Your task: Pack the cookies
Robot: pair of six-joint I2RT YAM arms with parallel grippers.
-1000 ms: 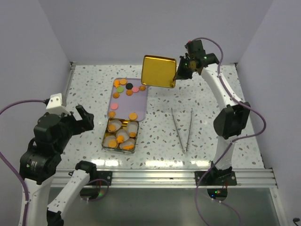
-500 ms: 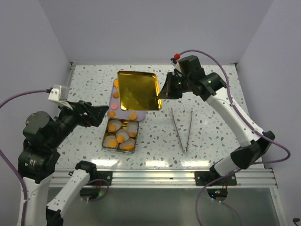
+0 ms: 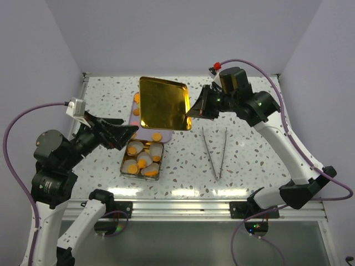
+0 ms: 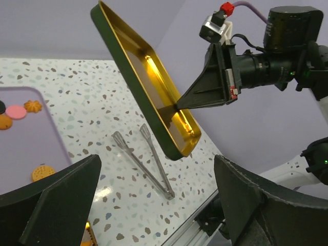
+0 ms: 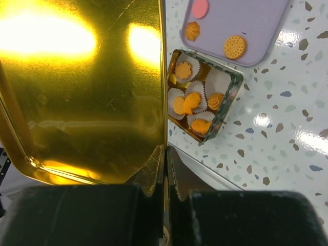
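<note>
While the lid hangs above the table, status: packing looks mostly done, closing left.
left gripper: jaws wide apart, empty, high beside lid.
tin: paper cups filled with orange cookies.
tongs: lying loose, right of tin.
purple tray: about ten loose cookies left, far part blocked by lid.
right gripper: pinched on lid edge, lid tilted over tray.
</note>
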